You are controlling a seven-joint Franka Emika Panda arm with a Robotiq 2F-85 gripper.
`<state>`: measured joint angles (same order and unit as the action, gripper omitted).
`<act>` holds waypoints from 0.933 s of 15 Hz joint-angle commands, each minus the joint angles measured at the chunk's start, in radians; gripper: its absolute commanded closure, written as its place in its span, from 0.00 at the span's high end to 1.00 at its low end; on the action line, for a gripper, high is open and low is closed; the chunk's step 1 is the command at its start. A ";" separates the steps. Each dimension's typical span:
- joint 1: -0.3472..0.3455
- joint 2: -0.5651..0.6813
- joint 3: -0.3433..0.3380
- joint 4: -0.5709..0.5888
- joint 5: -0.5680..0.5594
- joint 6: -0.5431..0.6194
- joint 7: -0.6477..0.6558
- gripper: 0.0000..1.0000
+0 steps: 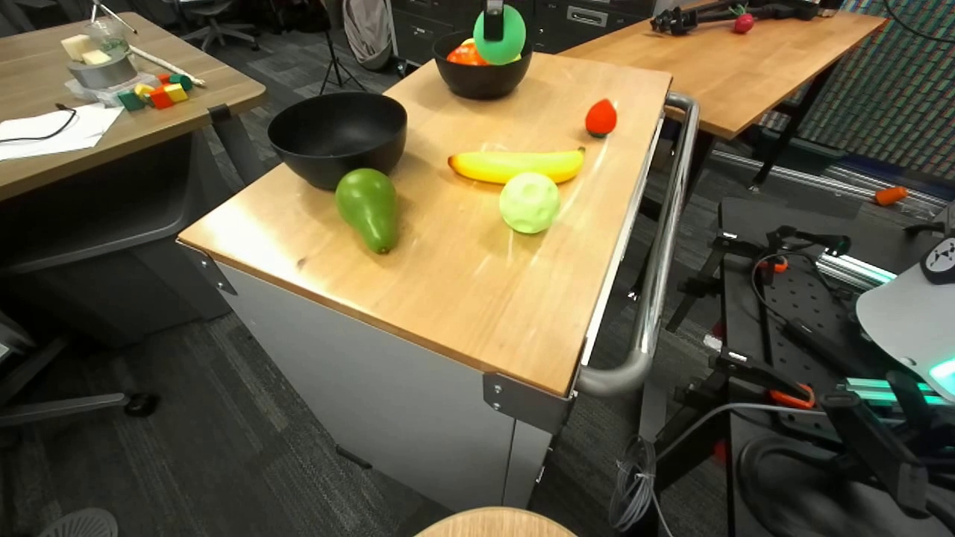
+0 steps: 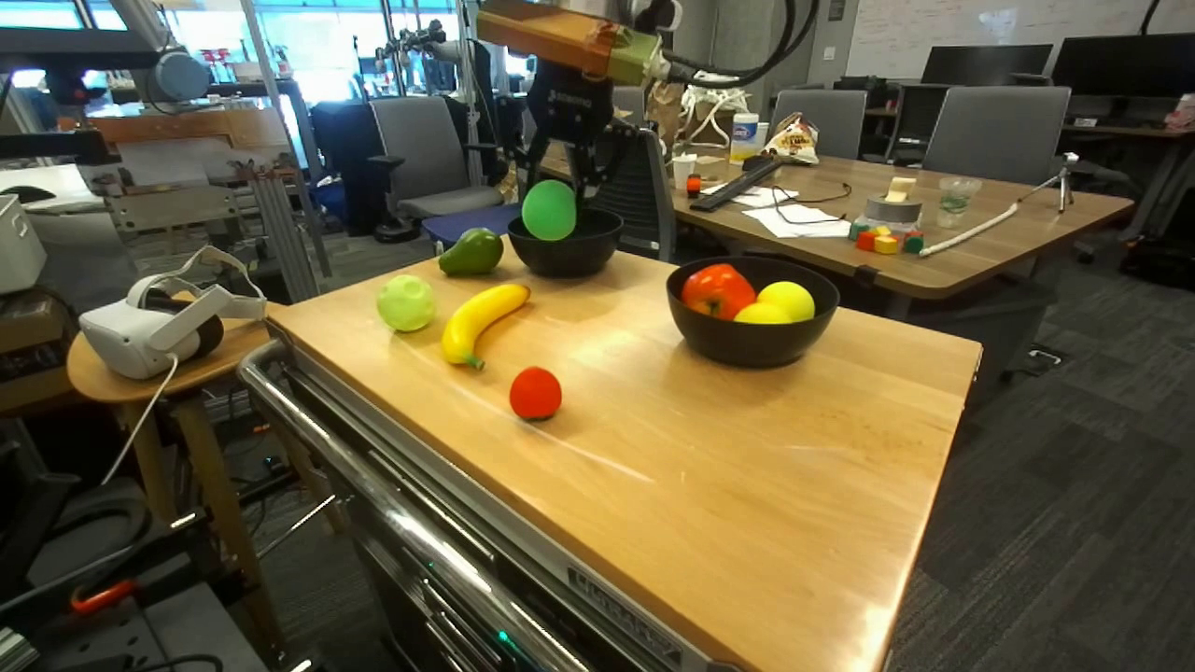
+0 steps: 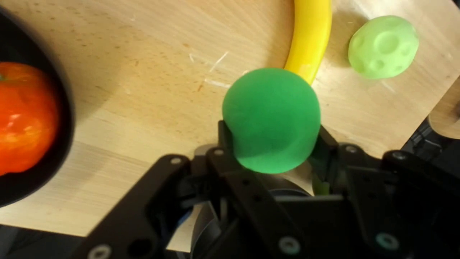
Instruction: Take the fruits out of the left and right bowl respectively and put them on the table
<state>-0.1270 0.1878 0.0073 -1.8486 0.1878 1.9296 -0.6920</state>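
My gripper (image 3: 275, 138) is shut on the bright green ball (image 3: 271, 115), held in the air above the table (image 1: 462, 298). In an exterior view the left bowl (image 1: 328, 160) looks empty inside. The right bowl (image 2: 747, 350) holds a red fruit (image 2: 719, 291) and two yellow ones (image 2: 787, 301). On the tabletop lie the avocado (image 1: 367, 209) beside the left bowl, the banana (image 1: 515, 165), the pale green apple (image 1: 530, 203) and a small red fruit (image 2: 535, 394). In the wrist view the right bowl is cut off at the left edge.
A metal tube rail (image 1: 664, 268) runs along one side of the table. Near it a white headset (image 2: 177, 308) rests on a round stool (image 2: 84, 364). A wooden desk (image 1: 30, 56) with papers and coloured blocks (image 1: 158, 95) stands beyond the opposite side.
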 commanded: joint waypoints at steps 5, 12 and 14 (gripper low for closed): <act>0.078 0.134 0.024 0.033 -0.107 0.038 0.060 0.26; 0.088 0.103 0.016 0.021 -0.206 0.089 0.129 0.98; 0.097 0.055 0.001 0.016 -0.293 0.119 0.188 1.00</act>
<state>-0.0443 0.3241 0.0263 -1.8214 -0.0100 2.0157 -0.5799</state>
